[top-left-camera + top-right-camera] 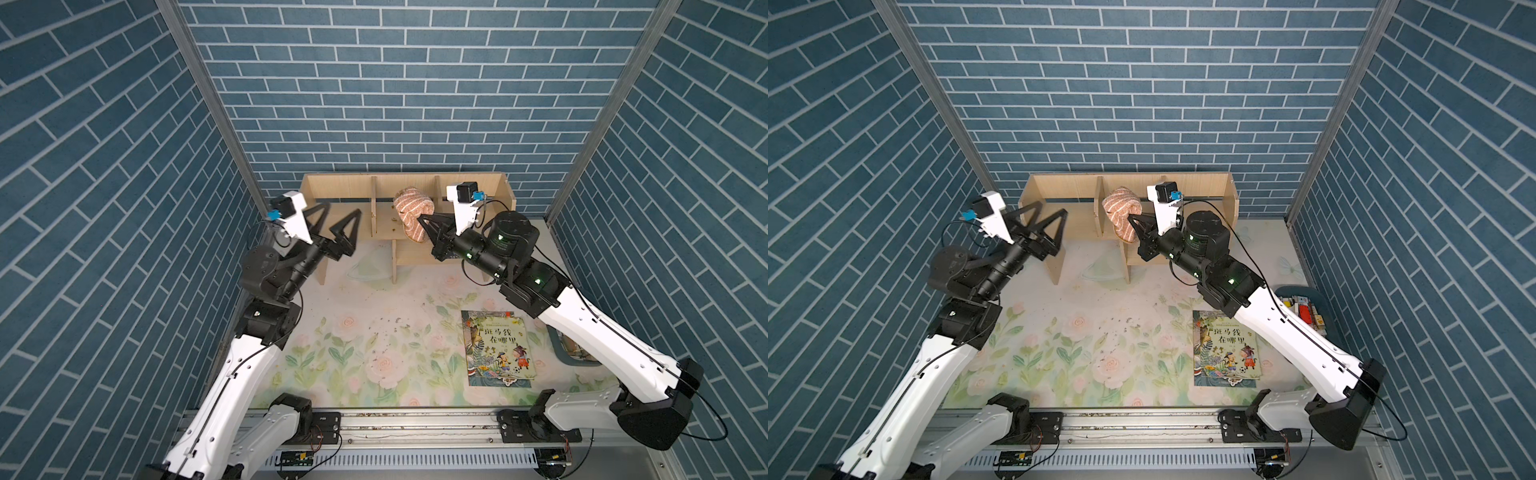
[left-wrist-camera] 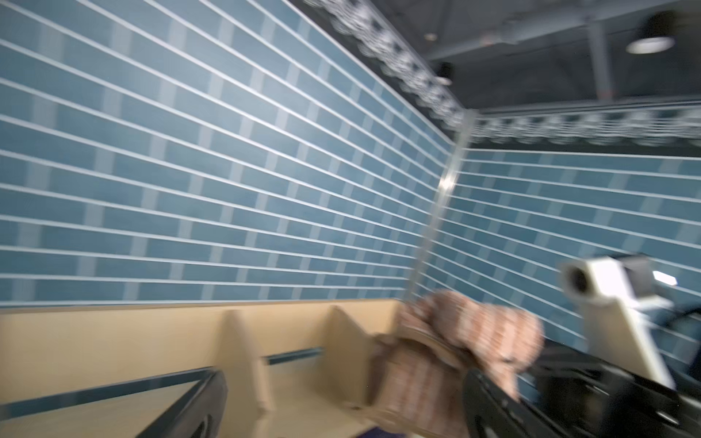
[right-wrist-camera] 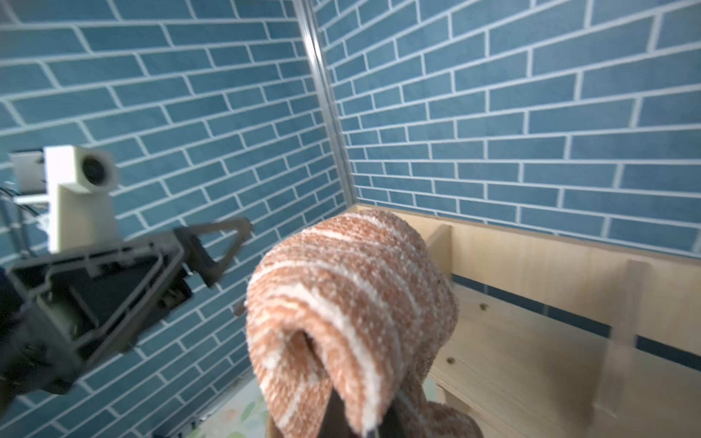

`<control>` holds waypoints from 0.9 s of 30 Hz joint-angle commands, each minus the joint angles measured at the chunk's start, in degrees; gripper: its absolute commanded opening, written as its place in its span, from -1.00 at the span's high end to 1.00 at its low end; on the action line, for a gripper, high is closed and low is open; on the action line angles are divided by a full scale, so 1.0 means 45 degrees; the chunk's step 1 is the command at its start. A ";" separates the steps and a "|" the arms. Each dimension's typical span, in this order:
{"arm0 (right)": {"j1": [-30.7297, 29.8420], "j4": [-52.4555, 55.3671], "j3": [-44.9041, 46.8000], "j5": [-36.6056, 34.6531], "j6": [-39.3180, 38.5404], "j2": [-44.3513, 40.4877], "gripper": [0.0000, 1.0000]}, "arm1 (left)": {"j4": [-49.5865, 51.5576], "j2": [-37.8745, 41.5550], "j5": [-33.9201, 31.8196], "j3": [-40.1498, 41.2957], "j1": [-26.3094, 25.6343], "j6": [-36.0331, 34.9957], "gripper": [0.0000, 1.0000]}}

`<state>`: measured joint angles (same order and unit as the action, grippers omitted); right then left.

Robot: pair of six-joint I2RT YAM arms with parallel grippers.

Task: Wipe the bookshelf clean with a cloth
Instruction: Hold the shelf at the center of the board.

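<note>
The pale-wood bookshelf (image 1: 409, 183) (image 1: 1204, 183) stands against the back wall. The striped tan and cream cloth (image 1: 412, 206) (image 1: 1120, 203) hangs bunched over its middle compartment. My right gripper (image 1: 420, 219) (image 1: 1130, 217) is shut on the cloth, which drapes over its fingers in the right wrist view (image 3: 364, 421). My left gripper (image 1: 342, 208) (image 1: 1053, 208) stands open and empty in front of the left compartment, apart from the cloth. The left wrist view is motion-blurred; it shows the cloth (image 2: 466, 337) beside the shelf dividers (image 2: 242, 352).
A colourful picture book (image 1: 498, 350) (image 1: 1226, 350) lies flat on the floral mat at the right. Dark crumbs (image 1: 390, 329) are scattered mid-mat, and some lie on the shelf board (image 1: 393, 216). A blue bin (image 1: 1304, 309) of small items sits by the right wall.
</note>
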<state>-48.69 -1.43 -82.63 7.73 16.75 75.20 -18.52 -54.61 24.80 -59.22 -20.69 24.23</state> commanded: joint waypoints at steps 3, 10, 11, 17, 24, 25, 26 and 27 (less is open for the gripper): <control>0.0015 -0.2079 0.0016 0.2780 0.1127 0.0066 1.00 | -0.1650 -0.0050 0.1693 0.0341 -0.2659 -0.0007 -0.99; 0.0009 -0.3417 0.0541 0.4408 0.1902 -0.0035 1.00 | -0.2266 -0.0500 0.0845 -0.0111 -0.2792 0.0573 -0.99; 0.0017 -0.3554 0.0649 0.4491 0.1992 -0.0090 1.00 | -0.2284 -0.0565 0.0711 -0.0144 -0.2799 0.0644 -0.99; 0.0023 -0.4053 0.1198 0.4775 0.2160 -0.0451 1.00 | -0.2326 -0.0521 -0.0358 0.0016 -0.2798 0.0544 -0.99; 0.0008 -0.4380 0.1457 0.5237 0.2269 -0.0510 1.00 | -0.2052 -0.0213 -0.2293 0.0254 -0.2780 0.0468 -0.99; 0.0015 -0.4402 0.1486 0.5295 0.2273 -0.0504 1.00 | -0.2167 -0.0238 -0.2037 0.0282 -0.2795 0.0535 -0.99; 0.0015 -0.4442 0.1494 0.5385 0.2273 -0.0491 1.00 | -0.2231 -0.0258 -0.1858 0.0288 -0.2787 0.0568 -0.99; 0.0013 -0.4444 0.1488 0.5472 0.2271 -0.0482 1.00 | -0.2199 -0.0283 -0.1799 0.0272 -0.2793 0.0567 -0.99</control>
<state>-48.69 -18.35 -76.31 29.91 25.74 74.87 -26.70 -56.27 16.71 -58.35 -33.04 26.59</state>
